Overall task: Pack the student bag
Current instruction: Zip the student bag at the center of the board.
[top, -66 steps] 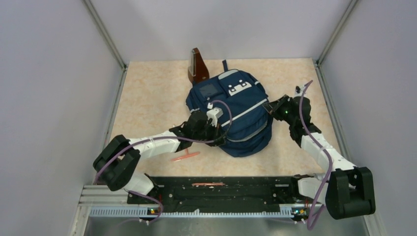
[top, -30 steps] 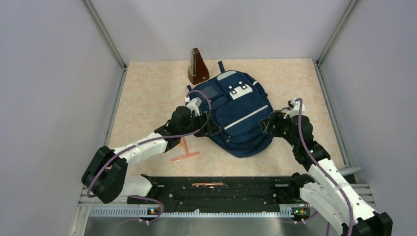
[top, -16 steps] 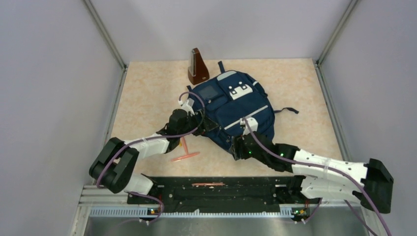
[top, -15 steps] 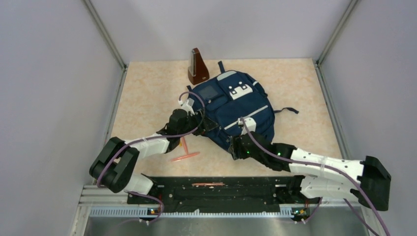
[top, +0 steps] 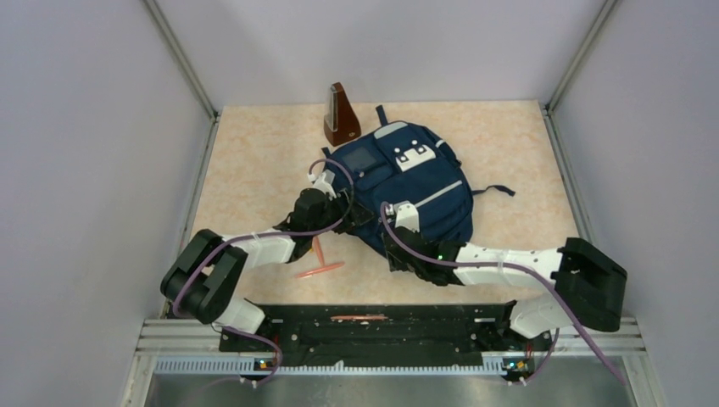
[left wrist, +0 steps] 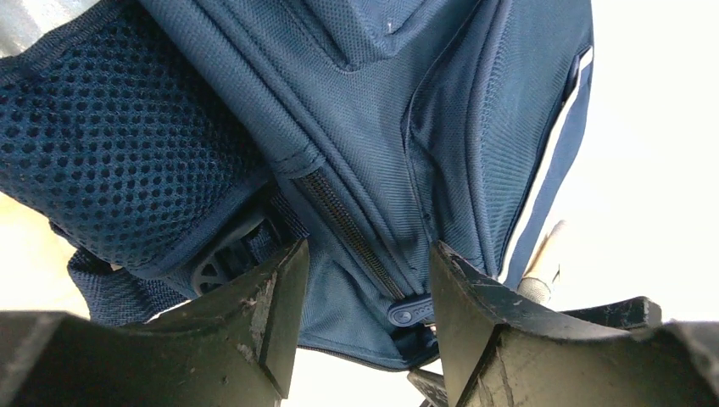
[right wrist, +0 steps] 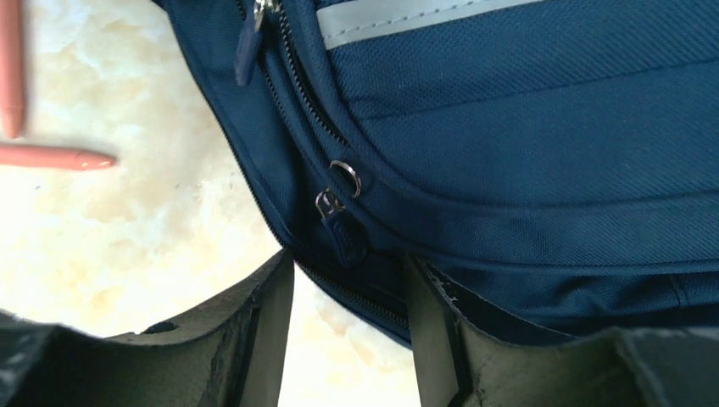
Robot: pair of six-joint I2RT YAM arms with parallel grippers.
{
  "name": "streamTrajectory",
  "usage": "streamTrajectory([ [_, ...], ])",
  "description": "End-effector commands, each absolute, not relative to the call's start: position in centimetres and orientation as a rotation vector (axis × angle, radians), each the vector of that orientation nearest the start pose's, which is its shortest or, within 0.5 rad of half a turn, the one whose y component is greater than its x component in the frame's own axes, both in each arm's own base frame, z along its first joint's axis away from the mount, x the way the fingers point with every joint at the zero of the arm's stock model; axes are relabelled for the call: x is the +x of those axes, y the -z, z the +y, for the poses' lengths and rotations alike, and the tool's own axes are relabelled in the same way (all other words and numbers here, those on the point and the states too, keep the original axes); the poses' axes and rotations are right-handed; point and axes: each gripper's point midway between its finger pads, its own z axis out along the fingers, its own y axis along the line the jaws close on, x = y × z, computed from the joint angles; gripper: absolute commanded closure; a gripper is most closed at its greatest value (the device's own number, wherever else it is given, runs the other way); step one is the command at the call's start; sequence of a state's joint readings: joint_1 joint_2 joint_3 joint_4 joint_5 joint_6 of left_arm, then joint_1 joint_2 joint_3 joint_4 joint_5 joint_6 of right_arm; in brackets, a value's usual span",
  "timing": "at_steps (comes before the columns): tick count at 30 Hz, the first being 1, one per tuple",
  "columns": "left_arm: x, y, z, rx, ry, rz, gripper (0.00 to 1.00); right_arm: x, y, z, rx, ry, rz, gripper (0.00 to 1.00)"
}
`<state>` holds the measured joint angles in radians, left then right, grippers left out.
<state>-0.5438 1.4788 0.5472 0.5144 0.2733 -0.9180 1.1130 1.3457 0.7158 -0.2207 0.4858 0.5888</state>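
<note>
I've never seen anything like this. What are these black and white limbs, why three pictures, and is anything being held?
These are two robot arms bolted at the near edge of a table. The wide picture looks down from above; the two close-ups come from a camera on each wrist. On the table lie a navy backpack, a brown metronome behind it, and two pink pens beside it. The left fingers stand apart around the bag's zipped edge; the right fingers stand apart either side of a zipper pull. Neither visibly grips anything yet.

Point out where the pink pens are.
Top view: the pink pens lie on the table, left of the backpack's near edge, just nearer than the left gripper.
</note>
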Motion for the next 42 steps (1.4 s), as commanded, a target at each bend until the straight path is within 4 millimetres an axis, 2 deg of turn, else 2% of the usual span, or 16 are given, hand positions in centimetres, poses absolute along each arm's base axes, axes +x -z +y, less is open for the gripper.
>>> streamTrajectory([
  [1, 30.5, -10.3, -27.3, -0.206, 1.176, 2.122, 0.41, 22.6, -8.8, 28.2, -0.281, -0.233, 2.193, 0.53],
  [3, 30.6, -10.1, -27.4, -0.205, 1.175, 2.127, 0.41, 23.0, -8.3, 27.7, -0.252, -0.171, 2.195, 0.54],
  [7, 30.9, -9.8, -27.5, -0.205, 1.17, 2.131, 0.46, 23.8, -8.5, 27.2, -0.193, -0.123, 2.167, 0.56],
  [13, 31.0, -9.3, -27.6, -0.199, 1.164, 2.142, 0.56, 24.4, -10.1, 28.3, -0.172, -0.186, 2.122, 0.61],
  [16, 31.0, -9.3, -27.6, -0.2, 1.166, 2.141, 0.57, 24.6, -10.5, 28.3, -0.164, -0.182, 2.108, 0.63],
  [22, 30.9, -9.3, -27.6, -0.196, 1.163, 2.142, 0.51, 24.4, -12.0, 28.8, -0.156, -0.241, 2.105, 0.64],
  [27, 31.0, -9.3, -27.6, -0.186, 1.163, 2.14, 0.65, 23.3, -13.0, 28.5, -0.149, -0.28, 2.103, 0.63],
  [30, 31.1, -9.6, -27.8, -0.179, 1.172, 2.132, 0.75, 22.7, -13.5, 28.7, -0.153, -0.315, 2.099, 0.63],
  [32, 31.1, -9.8, -27.9, -0.176, 1.176, 2.129, 0.78, 22.4, -13.8, 29.2, -0.164, -0.345, 2.098, 0.63],
  [35, 31.2, -10.1, -27.9, -0.17, 1.179, 2.12, 0.8, 22.5, -13.6, 29.7, -0.179, -0.352, 2.101, 0.66],
  [42, 31.1, -10.2, -27.9, -0.167, 1.181, 2.123, 0.82, 23.3, -12.1, 29.5, -0.202, -0.246, 2.102, 0.69],
])
